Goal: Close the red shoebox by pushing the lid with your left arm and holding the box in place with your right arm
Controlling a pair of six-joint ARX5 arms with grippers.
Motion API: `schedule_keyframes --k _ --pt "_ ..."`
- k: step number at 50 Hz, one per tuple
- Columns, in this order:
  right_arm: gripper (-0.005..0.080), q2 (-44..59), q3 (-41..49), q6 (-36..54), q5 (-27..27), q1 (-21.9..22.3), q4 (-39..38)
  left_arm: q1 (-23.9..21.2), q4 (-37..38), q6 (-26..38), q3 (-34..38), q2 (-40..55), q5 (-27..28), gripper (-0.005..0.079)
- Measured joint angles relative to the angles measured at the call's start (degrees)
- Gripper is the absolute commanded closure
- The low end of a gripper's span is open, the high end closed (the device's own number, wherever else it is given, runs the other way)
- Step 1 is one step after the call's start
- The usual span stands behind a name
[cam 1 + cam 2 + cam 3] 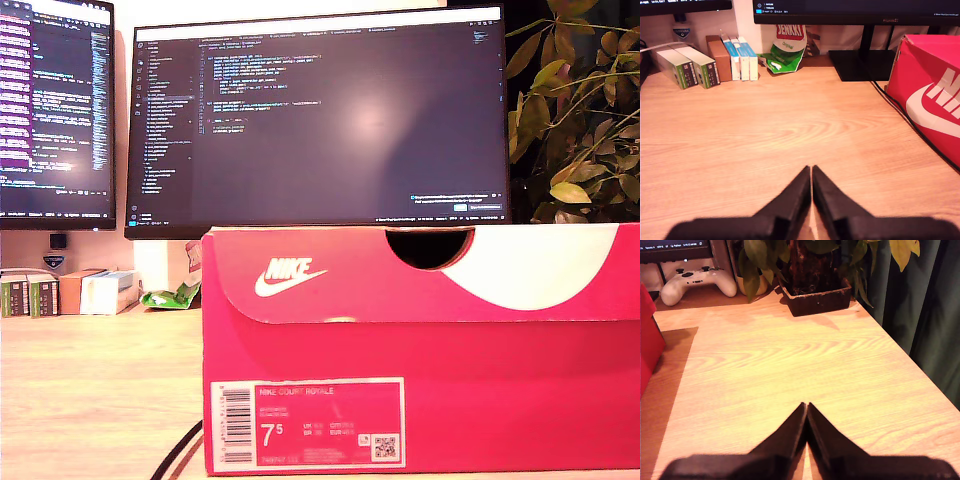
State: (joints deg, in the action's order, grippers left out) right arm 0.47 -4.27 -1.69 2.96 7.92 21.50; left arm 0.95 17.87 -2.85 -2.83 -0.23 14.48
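The red shoebox with a white swoosh fills the lower half of the exterior view, its lid lying down over the top. One end of the shoebox shows in the first wrist view, and only a red sliver of the shoebox in the second. My first gripper is shut with nothing in it, low over bare wood, apart from the box. My second gripper is likewise shut and empty above the desk on the box's other side. Neither arm appears in the exterior view.
Small boxes and a green bag line the back of the desk, beside a monitor stand and a cable. A potted plant, a white game controller and the desk's edge lie ahead of my second gripper.
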Motion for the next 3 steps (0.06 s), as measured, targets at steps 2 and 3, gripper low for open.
schedule_keyframes --k 2,3 --pt "0.0764 0.0 0.0 0.0 0.0 0.0 0.0 0.0 0.0 0.0 0.0 0.0 0.0 0.0761" --pt "0.0764 0.0 0.0 0.0 0.0 0.0 0.0 0.0 0.0 0.0 0.0 0.0 0.0 0.0761"
